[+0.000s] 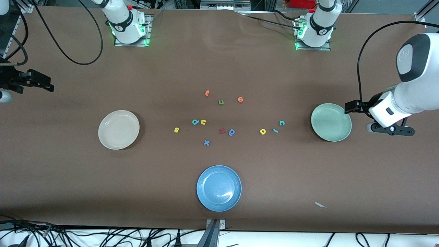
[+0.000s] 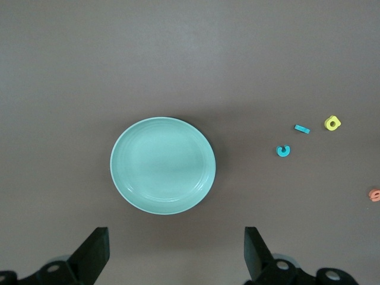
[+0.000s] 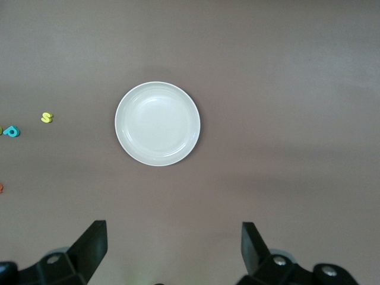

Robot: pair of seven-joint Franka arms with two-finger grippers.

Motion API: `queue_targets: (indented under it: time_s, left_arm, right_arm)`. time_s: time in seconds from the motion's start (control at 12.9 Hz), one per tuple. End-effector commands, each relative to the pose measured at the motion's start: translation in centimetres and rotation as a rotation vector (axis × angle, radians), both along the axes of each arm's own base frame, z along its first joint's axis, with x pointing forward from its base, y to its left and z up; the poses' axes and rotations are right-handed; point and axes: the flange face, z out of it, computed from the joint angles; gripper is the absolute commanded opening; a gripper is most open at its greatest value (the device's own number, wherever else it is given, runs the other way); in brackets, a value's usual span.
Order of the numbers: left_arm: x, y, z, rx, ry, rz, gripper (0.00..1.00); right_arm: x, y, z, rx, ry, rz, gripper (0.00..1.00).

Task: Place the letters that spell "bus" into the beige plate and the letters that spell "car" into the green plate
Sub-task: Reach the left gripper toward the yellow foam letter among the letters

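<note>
- The desk (image 1: pixel 68 178) carries three plates and a loose scatter of foam letters around its middle; nothing is sorted yet, so I judge the task at its very first step.
- The beige plate (image 1: pixel 118 129) lies empty toward the right arm's end; the green plate (image 1: pixel 331 122) lies empty toward the left arm's end; a blue plate (image 1: pixel 219 188) sits nearest the front camera.
- The left pincer (image 2: pixel 175 252) hangs released above the green plate; the right pincer (image 3: pixel 172 249) hangs released above the beige plate.
- The teal b (image 1: pixel 195 121) touches the yellow u (image 1: pixel 203 121); the yellow s (image 1: pixel 176 129) lies near them, toward the beige plate.
- The teal c (image 1: pixel 282 122), thin teal r (image 1: pixel 275 130) and yellow a (image 1: pixel 262 131) lie near the green plate.
- Next, I judge, a precise descent onto one small, flat letter.
</note>
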Motion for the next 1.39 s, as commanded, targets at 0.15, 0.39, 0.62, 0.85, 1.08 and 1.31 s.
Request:
queue_targets:
  time_s: [0.15, 0.39, 0.62, 0.85, 1.08, 1.31]
  left_arm:
    - [0.9, -7.0, -3.3, 0.004, 0.001, 0.069, 1.0]
    - [0.8, -11.3, -6.3, -0.043, 0.045, 0.166, 1.0]
    - [0.7, -15.4, -9.7, -0.003, 0.063, 0.357, 1.0]
    - [0.5, -17.7, -13.2, 0.028, 0.094, 0.514, 1.0]
    - [-0.9, -20.8, -16.8, 0.003, 0.07, 0.644, 1.0]
    - [-2.4, -22.8, -20.3, -0.015, 0.008, 0.705, 0.98]
  right_arm:
    - [-0.3, -1.2, 0.5, 0.018, -0.006, -0.027, 1.0]
    - [-0.3, -1.1, 0.5, 0.014, -0.009, -0.035, 1.0]
    - [0.0, -1.0, -0.2, 0.016, 0.009, -0.03, 1.0]
    - [-0.1, -0.9, -0.2, 0.016, 0.014, -0.029, 1.0]
    - [-0.1, -1.0, -0.4, 0.018, 0.02, -0.027, 1.0]
    - [-0.5, -0.6, -0.6, 0.022, 0.055, -0.025, 1.0]
